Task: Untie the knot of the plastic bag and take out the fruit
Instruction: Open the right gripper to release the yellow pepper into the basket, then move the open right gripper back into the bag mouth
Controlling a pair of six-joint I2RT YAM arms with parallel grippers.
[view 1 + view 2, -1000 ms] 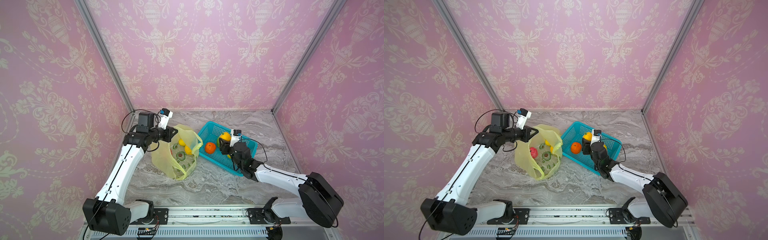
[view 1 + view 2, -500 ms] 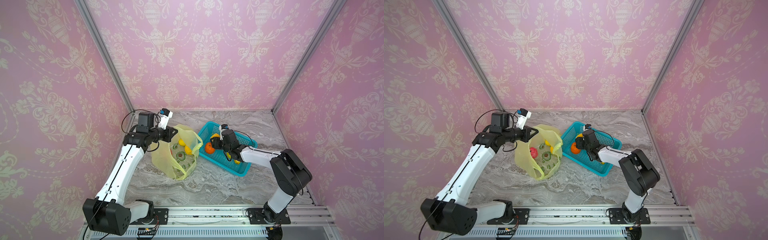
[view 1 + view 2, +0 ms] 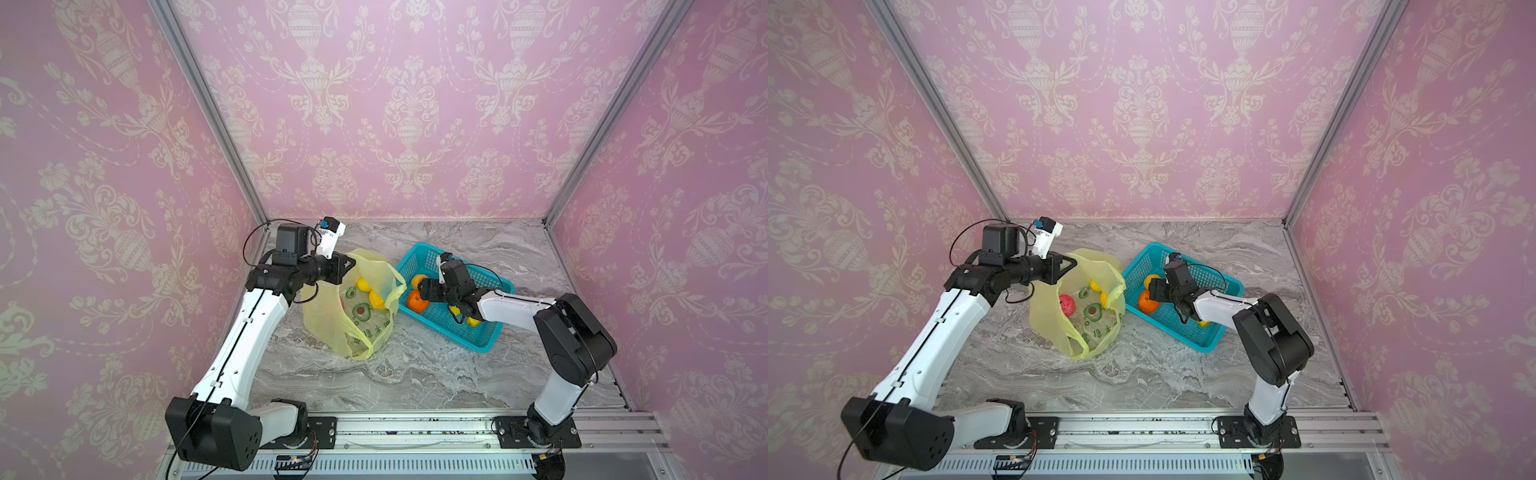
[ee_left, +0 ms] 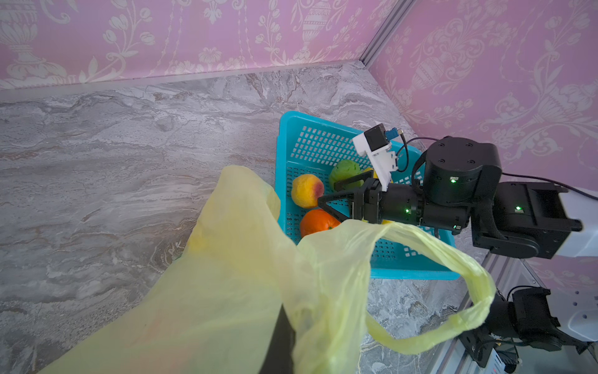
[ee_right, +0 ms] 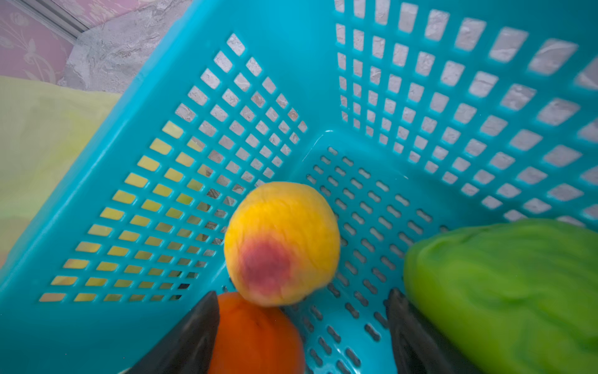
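Evidently limp and slippery, the plastic bag (image 3: 328, 328) slumps on the tabletop (image 3: 415, 374) beside the basket (image 3: 457, 338), its rim pinched by the left gripper (image 3: 352, 263), so the wide-open right gripper (image 4: 328, 194) should probably take the smooth pink-red ball (image 3: 1066, 305) inside across its middle.

Thin translucent plastic bag (image 3: 328, 324), glossy perforated plastic basket (image 5: 310, 81), smooth marble-look tabletop (image 3: 415, 374).

Top views overlook the whole table (image 3: 415, 374); wrist views share the basket (image 4: 282, 145).
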